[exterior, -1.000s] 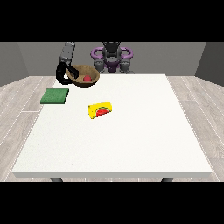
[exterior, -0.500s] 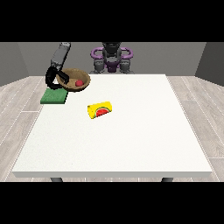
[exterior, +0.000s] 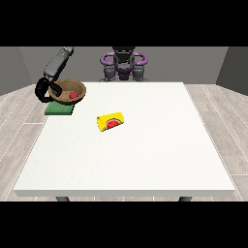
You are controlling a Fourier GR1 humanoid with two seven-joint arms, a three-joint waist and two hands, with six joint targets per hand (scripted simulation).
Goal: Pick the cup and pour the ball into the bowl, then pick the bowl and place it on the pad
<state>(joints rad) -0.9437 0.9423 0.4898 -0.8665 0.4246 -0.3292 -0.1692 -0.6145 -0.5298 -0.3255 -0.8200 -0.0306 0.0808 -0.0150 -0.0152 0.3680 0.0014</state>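
A brown wooden bowl with a red ball inside hangs just above the green pad at the table's far left. The hand at the view's left is curled round the bowl's left rim. A yellow cup with a watermelon picture lies on its side near the middle of the table. The other hand does not show.
The white table spreads wide toward the camera. The robot's torso stands behind its far edge. The pad sits close to the table's left edge.
The hand at the view's left has carried the bowl with the ball leftward and down, from beside the robot to over the green pad.
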